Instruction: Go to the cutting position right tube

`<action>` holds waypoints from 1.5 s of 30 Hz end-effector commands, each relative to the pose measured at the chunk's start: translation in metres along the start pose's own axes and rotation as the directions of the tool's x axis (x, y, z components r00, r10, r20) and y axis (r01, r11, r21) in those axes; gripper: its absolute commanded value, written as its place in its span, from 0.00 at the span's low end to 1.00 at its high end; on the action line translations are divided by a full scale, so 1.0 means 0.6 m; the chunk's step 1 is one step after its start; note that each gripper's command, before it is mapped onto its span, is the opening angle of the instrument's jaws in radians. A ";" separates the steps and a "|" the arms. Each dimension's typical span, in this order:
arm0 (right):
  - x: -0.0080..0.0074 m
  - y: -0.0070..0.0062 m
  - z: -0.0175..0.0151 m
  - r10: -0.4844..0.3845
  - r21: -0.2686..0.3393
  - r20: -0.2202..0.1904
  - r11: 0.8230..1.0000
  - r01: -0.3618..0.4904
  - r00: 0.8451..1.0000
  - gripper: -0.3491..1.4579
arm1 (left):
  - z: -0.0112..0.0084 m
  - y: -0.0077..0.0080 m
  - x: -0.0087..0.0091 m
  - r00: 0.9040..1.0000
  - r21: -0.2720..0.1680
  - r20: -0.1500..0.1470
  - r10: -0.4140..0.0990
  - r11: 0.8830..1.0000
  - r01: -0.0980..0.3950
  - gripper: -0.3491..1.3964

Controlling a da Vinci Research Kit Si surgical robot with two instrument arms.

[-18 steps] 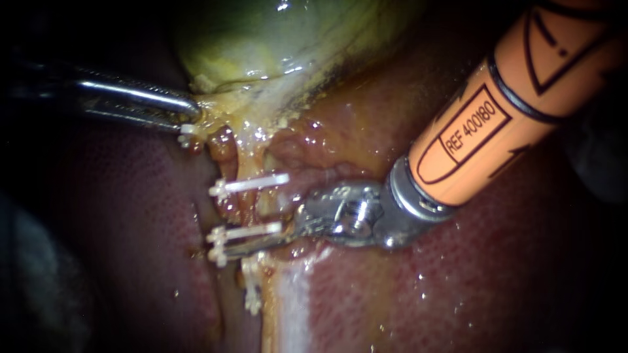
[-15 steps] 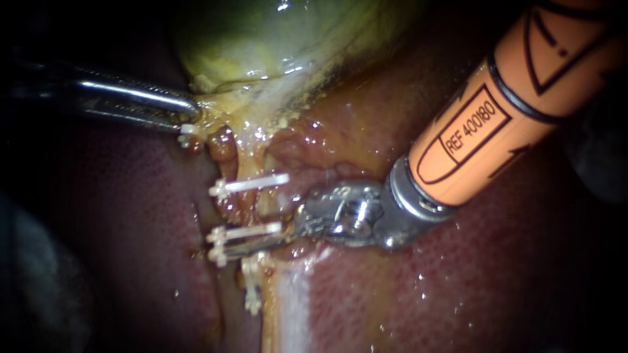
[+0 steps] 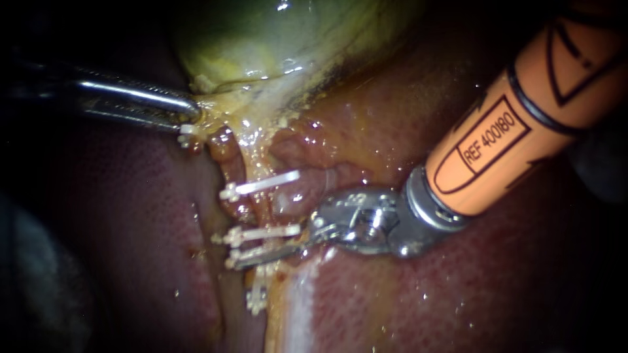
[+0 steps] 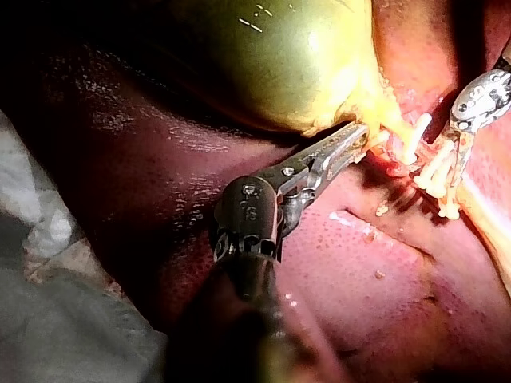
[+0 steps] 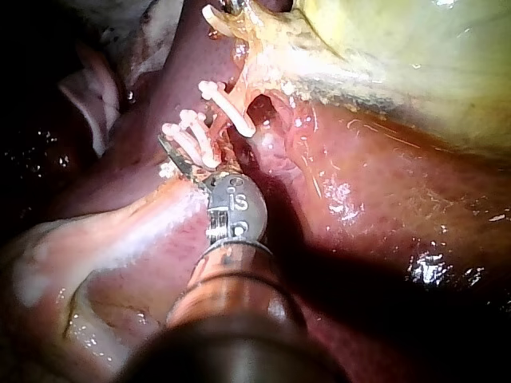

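Left pincer (image 3: 190, 112): pinching gallbladder (image 3: 275, 39) neck.
Right pincer (image 3: 265, 255): cannot tell (buried among 2 clips (image 3: 265, 232)).
Tube (image 3: 254, 209): seemingly runs crosswise at the right tip.

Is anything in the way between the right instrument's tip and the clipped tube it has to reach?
Nothing visible does. The right instrument lies with its tip across the clipped tube, right beside the lower clips. The upper clip sits farther along the tube toward the gallbladder.
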 end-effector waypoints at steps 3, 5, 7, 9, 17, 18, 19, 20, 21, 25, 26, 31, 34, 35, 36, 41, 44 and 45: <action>-0.0002 -0.0001 -0.0013 -0.001 0.008 -0.001 1.000 0.001 1.000 0.99 | -0.0001 0.0000 0.0000 1.000 -0.001 0.000 0.001 1.000 -0.001 0.00; -0.0003 -0.0001 -0.0022 -0.001 0.011 -0.003 1.000 0.001 1.000 0.99 | -0.0001 0.0000 0.0000 1.000 -0.001 0.000 0.001 1.000 -0.001 0.00; -0.0004 -0.0003 -0.0029 0.004 0.015 -0.005 1.000 -0.004 1.000 0.99 | -0.0001 0.0000 0.0000 1.000 -0.001 0.000 0.001 1.000 -0.001 0.00; -0.0005 -0.0003 -0.0035 0.010 0.018 -0.007 1.000 -0.010 1.000 0.99 | -0.0001 0.0000 0.0000 1.000 -0.001 0.000 0.001 1.000 -0.001 0.00; 0.0010 -0.0003 -0.0052 0.028 0.045 -0.040 0.999 -0.026 0.999 0.99 | -0.0002 0.0000 0.0000 1.000 -0.001 0.000 0.001 1.000 -0.001 0.00; 0.0014 -0.0003 -0.0052 0.029 0.047 -0.046 0.999 -0.027 0.999 0.99 | -0.0002 0.0000 0.0000 1.000 -0.001 0.000 0.001 1.000 -0.001 0.00; 0.0017 -0.0003 -0.0053 0.031 0.052 -0.050 0.998 -0.028 0.998 0.99 | -0.0002 0.0000 0.0000 1.000 -0.001 0.000 0.001 1.000 -0.001 0.00; 0.0021 -0.0002 -0.0052 0.032 0.056 -0.052 0.998 -0.029 0.998 0.99 | -0.0001 0.0000 0.0000 1.000 -0.001 0.000 0.001 1.000 -0.001 0.00; 0.0024 -0.0001 -0.0050 0.033 0.056 -0.053 0.998 -0.030 0.998 0.99 | -0.0001 0.0000 0.0000 1.000 -0.001 0.000 0.001 1.000 -0.001 0.00; 0.0029 0.0002 -0.0039 0.034 0.070 -0.047 0.997 -0.030 0.998 0.99 | -0.0001 0.0001 0.0000 1.000 -0.001 0.000 0.000 1.000 0.000 0.00; 0.0030 0.0002 -0.0034 0.039 0.076 -0.044 0.997 -0.035 0.998 0.99 | -0.0001 0.0001 0.0000 1.000 -0.001 0.000 0.000 1.000 0.000 0.00; 0.0034 0.0003 -0.0024 0.038 0.104 -0.031 0.994 -0.034 0.999 0.98 | 0.0000 0.0001 0.0001 1.000 -0.001 0.000 0.000 1.000 0.000 0.00; 0.0039 0.0004 -0.0016 0.031 0.120 -0.031 0.992 -0.027 0.999 0.98 | 0.0000 0.0001 0.0001 1.000 -0.001 0.000 0.000 1.000 0.000 0.00; 0.0041 0.0004 -0.0013 0.030 0.124 -0.036 0.992 -0.026 0.999 0.97 | 0.0000 0.0001 0.0001 1.000 0.000 0.000 0.000 1.000 0.000 0.00; 0.0043 0.0004 -0.0009 0.030 0.129 -0.043 0.991 -0.024 0.999 0.96 | 0.0001 0.0002 0.0001 1.000 0.000 0.000 0.000 1.000 0.000 0.00; 0.0052 0.0004 0.0010 0.037 0.155 -0.063 0.988 -0.027 0.997 0.94 | 0.0001 0.0002 0.0001 1.000 0.000 0.000 0.000 1.000 0.000 0.00; 0.0055 0.0005 0.0021 0.047 0.166 -0.076 0.986 -0.034 0.996 0.92 | 0.0001 0.0002 0.0001 1.000 0.000 0.000 0.000 1.000 0.000 0.00; 0.0056 0.0006 0.0027 0.053 0.168 -0.081 0.985 -0.039 0.995 0.91 | 0.0001 0.0002 0.0002 1.000 0.000 0.000 0.000 1.000 0.000 0.00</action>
